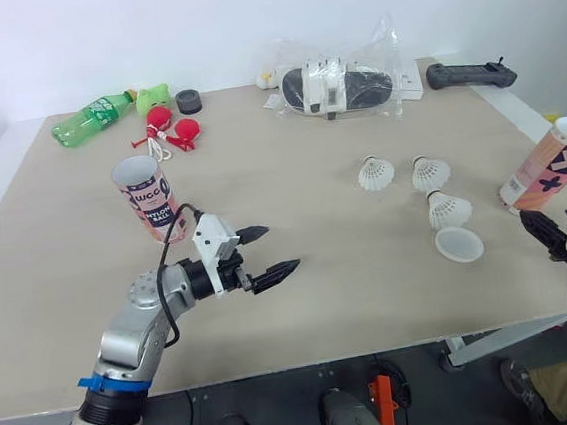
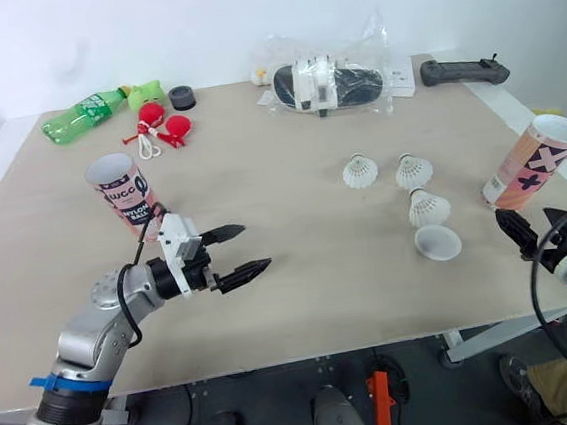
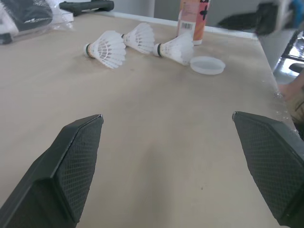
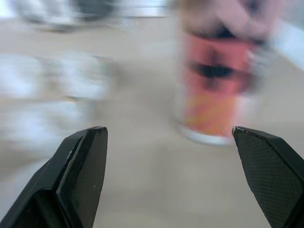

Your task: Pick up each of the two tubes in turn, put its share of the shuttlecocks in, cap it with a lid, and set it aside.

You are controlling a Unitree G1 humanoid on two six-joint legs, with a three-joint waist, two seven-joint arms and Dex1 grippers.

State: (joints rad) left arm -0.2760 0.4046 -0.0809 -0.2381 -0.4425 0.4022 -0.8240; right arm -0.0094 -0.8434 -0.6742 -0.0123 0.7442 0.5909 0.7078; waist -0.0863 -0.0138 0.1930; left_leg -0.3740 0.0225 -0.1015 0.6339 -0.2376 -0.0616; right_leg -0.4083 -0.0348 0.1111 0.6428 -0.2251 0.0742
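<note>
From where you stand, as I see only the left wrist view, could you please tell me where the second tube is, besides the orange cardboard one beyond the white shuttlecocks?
Observer: The pink-and-white cardboard tube stands open end up to the robot's left of the open left gripper, a little farther back.
Operator: Thank you. Is the right gripper holding the orange tube?
Observer: No. The right gripper is open and faces the orange cardboard tube, stopping short of it.
Operator: Is that tube's top open?
Observer: No, its mouth faces up, capped with a white lid.
</note>
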